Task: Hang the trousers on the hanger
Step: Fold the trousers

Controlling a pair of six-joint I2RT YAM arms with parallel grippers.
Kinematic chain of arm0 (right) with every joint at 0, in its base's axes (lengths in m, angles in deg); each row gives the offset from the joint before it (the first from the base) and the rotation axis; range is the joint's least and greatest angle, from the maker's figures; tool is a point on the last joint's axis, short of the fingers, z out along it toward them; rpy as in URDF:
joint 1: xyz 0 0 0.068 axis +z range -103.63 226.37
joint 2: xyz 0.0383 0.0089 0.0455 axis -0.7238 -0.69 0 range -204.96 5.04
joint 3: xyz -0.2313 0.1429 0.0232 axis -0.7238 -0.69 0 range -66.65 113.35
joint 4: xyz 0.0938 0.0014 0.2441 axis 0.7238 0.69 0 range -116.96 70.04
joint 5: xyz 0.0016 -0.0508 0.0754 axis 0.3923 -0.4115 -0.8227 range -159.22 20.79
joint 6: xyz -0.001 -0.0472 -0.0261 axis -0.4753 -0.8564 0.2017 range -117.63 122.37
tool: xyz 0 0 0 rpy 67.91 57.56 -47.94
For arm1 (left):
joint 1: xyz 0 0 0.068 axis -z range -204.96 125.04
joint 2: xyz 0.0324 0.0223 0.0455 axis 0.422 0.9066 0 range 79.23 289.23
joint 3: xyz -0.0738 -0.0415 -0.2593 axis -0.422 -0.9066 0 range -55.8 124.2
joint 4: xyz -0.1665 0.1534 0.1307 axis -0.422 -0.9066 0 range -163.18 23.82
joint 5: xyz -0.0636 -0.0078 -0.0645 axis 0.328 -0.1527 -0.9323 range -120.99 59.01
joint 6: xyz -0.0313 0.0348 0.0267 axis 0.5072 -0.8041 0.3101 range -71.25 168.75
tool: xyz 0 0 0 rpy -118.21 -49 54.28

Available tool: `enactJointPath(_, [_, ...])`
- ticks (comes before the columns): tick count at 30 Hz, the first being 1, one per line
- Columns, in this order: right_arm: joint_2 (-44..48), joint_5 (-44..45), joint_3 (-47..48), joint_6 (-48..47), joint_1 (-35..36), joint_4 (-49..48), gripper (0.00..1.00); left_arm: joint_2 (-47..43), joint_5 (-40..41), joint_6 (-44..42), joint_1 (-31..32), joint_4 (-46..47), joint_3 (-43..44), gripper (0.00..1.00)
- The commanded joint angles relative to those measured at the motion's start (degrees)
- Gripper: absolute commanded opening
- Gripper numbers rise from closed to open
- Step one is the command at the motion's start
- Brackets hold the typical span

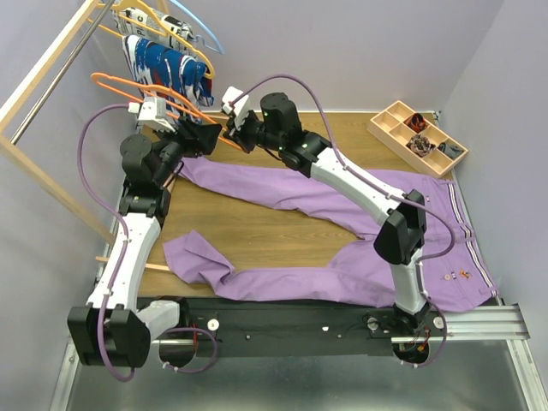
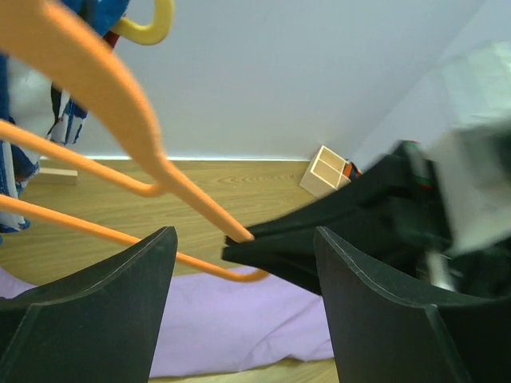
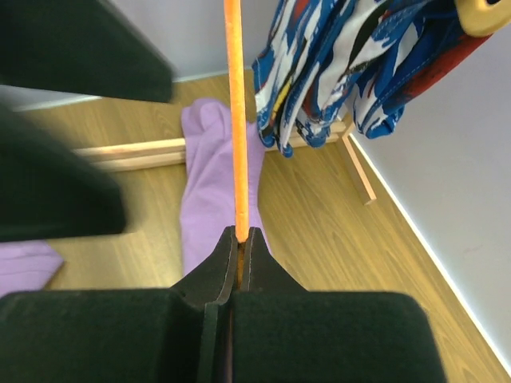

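The lilac trousers lie spread flat across the wooden table, waistband at the right front. At the back left, the orange hanger is held in the air above one trouser leg. My right gripper is shut on the hanger's thin bar, which runs straight out from the pinched fingertips. My left gripper stands open and faces the right one. The hanger's end and the right gripper's black fingers show between its wide fingers, touching neither. Trouser fabric lies below.
A wooden rack stands at the back left with a blue, white and red patterned garment, a yellow-orange hanger and a light blue hanger. A compartment tray sits at the back right. Walls are close behind.
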Motion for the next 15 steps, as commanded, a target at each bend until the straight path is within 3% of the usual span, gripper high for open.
enactJointPath(1, [5.09, -3.81, -1.41, 3.67, 0.3, -1.01, 0.01, 3.6, 3.62, 6.88, 0.62, 5.82, 2.2, 0.8])
enactJointPath(15, [6.94, -4.96, -4.75, 4.99, 2.67, -0.92, 0.01, 7.39, 3.97, 13.57, 1.59, 15.06, 0.44, 0.82])
